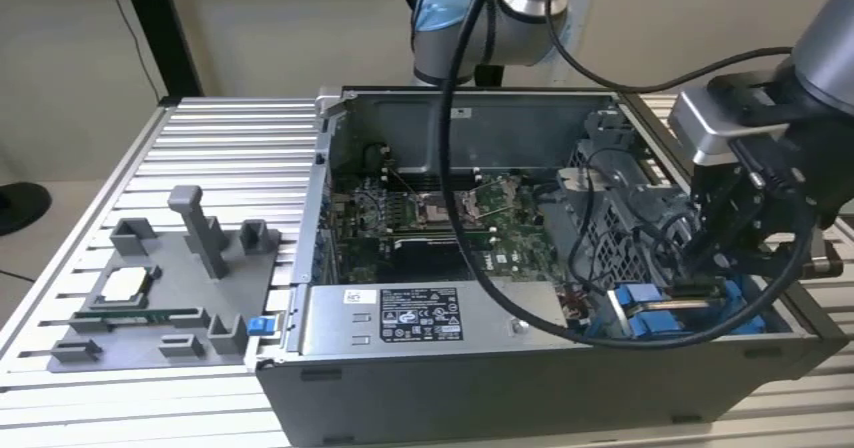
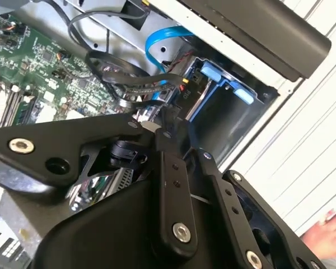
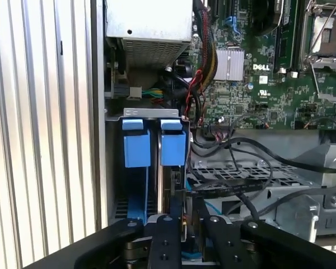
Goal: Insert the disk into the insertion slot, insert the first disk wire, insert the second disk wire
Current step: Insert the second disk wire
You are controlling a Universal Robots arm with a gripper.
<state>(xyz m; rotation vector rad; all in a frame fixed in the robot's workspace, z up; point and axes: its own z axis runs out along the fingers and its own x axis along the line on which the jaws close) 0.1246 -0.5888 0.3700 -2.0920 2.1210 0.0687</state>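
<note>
The disk (image 3: 177, 188) stands on edge in the insertion slot (image 3: 135, 185), its bright blue frame tab beside the slot's blue rail. My gripper (image 3: 185, 221) reaches down over the bay at the case's front corner on the exterior view's right, with its fingers open at the disk's thin edge. From outside, the gripper (image 1: 697, 280) sits just above the slot's blue rails (image 1: 667, 323), and the disk's edge (image 1: 697, 291) shows below its fingers. In the second wrist view the gripper (image 2: 154, 120) ends beside the grey bay (image 2: 229, 117). Black wires (image 2: 123, 73) loop close by.
The open case holds a green motherboard (image 1: 427, 228) and a grey labelled power-supply box (image 1: 414, 318). Black cables (image 3: 252, 162) cross a perforated cage next to the bay. A blue cable (image 2: 162, 36) curves nearby. A grey fixture tray (image 1: 147, 298) lies on the ribbed table. A person's hand (image 2: 330, 227) rests near the case.
</note>
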